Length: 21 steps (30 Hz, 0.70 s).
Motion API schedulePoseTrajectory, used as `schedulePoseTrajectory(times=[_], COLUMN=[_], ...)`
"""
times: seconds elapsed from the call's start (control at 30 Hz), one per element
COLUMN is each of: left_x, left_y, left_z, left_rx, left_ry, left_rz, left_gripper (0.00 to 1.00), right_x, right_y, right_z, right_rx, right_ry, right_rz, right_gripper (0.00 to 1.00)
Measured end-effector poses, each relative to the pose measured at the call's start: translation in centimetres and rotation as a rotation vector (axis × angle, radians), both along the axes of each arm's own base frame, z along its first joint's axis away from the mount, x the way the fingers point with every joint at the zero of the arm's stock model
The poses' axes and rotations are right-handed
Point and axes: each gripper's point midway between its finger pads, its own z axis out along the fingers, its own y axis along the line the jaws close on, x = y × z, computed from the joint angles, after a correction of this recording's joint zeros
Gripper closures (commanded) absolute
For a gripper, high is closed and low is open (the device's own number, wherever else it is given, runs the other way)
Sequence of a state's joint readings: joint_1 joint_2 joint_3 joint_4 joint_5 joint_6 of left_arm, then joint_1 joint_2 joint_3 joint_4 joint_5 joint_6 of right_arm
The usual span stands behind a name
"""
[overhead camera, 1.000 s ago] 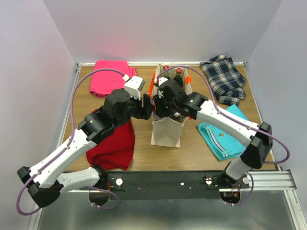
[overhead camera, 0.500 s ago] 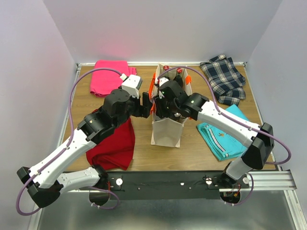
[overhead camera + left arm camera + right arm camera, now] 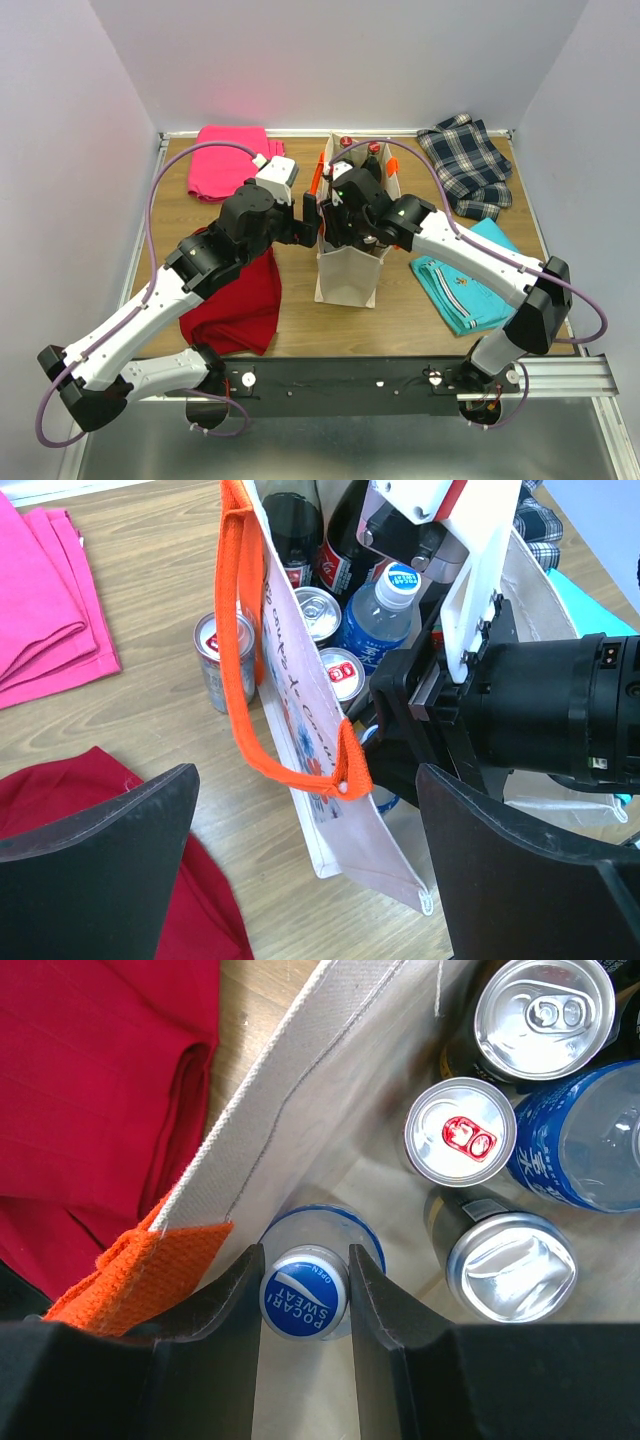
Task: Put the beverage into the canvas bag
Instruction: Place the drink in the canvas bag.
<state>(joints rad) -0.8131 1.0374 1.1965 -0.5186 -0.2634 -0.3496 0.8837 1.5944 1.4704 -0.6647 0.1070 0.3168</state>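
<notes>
The canvas bag (image 3: 348, 275) stands upright mid-table, cream with orange straps (image 3: 240, 680). My right gripper (image 3: 305, 1260) reaches down inside the bag and is shut on the blue Pocari Sweat cap of a clear bottle (image 3: 305, 1295) by the bag's wall (image 3: 300, 1130). In the top view the right gripper (image 3: 352, 228) is over the bag's mouth. My left gripper (image 3: 310, 870) is open and empty, its jaws wide on either side of the bag's near left corner and strap end. It sits at the bag's left side (image 3: 305, 215).
Inside the bag are several cans (image 3: 460, 1132) and a blue-labelled bottle (image 3: 580, 1150); dark cola bottles (image 3: 290, 520) are at its far end. One can (image 3: 215, 660) stands on the table outside the left wall. Folded cloths lie around: red (image 3: 235, 305), pink (image 3: 225, 160), teal (image 3: 470, 285), plaid (image 3: 470, 165).
My left gripper has opened wider at the bag's left side. The right gripper stays in the bag, still holding the bottle cap.
</notes>
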Motion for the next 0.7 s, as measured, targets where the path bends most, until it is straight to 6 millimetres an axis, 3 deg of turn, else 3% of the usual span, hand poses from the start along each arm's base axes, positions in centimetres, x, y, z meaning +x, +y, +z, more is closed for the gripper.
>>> schedulePoseTrajectory(times=[0.23,0.43,0.7], left_x=[0.1,0.2,0.3], left_y=[0.0,0.0,0.0], left_z=[-0.2,-0.3,-0.3], left_rx=[0.005,0.01,0.013], left_ry=[0.003,0.004,0.003], left_rz=[0.003,0.009,0.012], left_gripper=[0.01,0.01,0.01], right_x=[-0.8,-1.5,-1.7], right_y=[0.2,0.2,0.0], right_z=[-0.6,-2.6,-2.8], right_rx=[0.007,-0.031,-0.041], right_ry=[0.051,0.115,0.127], right_rz=[-0.003,-0.001,-0.004], right_gripper=[0.33,0.32,0.32])
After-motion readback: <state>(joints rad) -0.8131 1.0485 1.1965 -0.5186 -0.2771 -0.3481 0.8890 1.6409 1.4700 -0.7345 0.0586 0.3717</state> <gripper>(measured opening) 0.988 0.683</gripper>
